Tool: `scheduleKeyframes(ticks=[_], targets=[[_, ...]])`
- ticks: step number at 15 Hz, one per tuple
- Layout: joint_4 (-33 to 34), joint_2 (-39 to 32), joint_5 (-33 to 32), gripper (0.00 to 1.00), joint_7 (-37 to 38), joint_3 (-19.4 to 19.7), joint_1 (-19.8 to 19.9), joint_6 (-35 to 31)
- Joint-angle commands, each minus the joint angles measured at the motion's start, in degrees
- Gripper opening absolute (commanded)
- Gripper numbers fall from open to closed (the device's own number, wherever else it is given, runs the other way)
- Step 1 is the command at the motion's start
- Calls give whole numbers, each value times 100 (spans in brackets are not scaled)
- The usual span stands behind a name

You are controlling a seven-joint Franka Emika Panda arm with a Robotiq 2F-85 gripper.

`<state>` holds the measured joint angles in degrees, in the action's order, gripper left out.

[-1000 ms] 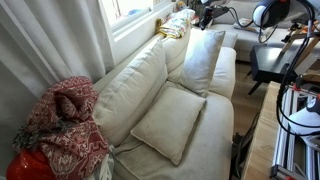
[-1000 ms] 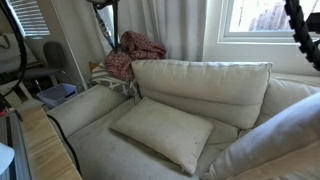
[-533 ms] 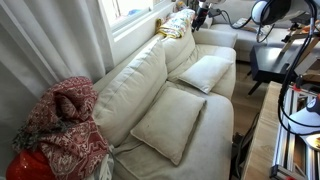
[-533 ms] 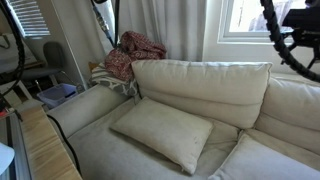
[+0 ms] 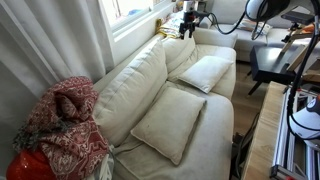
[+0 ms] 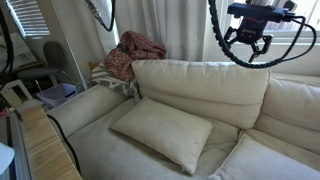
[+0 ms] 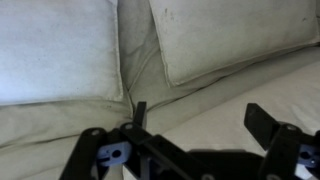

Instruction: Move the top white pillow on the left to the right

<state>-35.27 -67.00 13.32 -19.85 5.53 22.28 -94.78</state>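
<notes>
1. The cream sofa [image 5: 130, 95] fills both exterior views.
2. The flatter twin pillow [image 5: 170, 122] lies on the near seat, its far edge against the back cushion.
3. The top white pillow [image 5: 205, 72] sits flat on the next seat, at one o'clock from the twin, and nothing touches it.
4. A red patterned throw [image 5: 62, 125] is bunched at eight o'clock.
5. The fingers [image 7: 275, 140] hang high above the sofa back, spread wide and empty.

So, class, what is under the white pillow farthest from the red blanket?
The top white pillow lies on the sofa seat, whose fabric shows around it. Anything directly beneath is covered.
</notes>
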Motion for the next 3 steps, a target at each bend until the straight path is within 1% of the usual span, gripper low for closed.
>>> scheduleKeyframes(ticks=[1,3], targets=[[-86,72,-46,100,179,54,-95,72],[-226,178,-99,100,332,110,-197,91]])
